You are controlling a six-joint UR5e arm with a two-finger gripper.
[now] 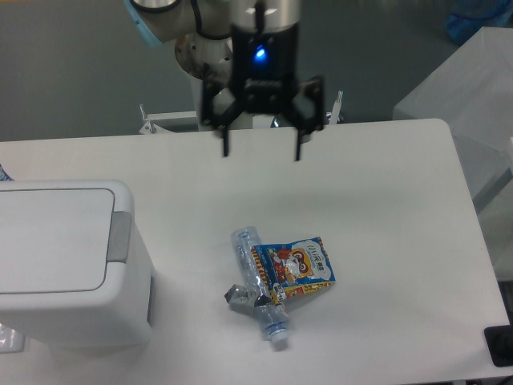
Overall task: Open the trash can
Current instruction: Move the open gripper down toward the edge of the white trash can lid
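Note:
The trash can point(68, 265) is a large white boxy bin at the left edge of the table, its flat lid down and a grey push tab point(119, 237) on its right side. My gripper point(261, 151) hangs open above the back middle of the table, fingers pointing down with nothing between them. It is well to the right of the trash can and behind it, apart from it.
A crushed clear plastic bottle point(258, 282), a colourful snack packet point(298, 266) and a small crumpled grey scrap point(238, 297) lie together at the table's middle front. The arm's base point(220, 72) stands behind the table. A black object point(498, 345) sits at the front right corner.

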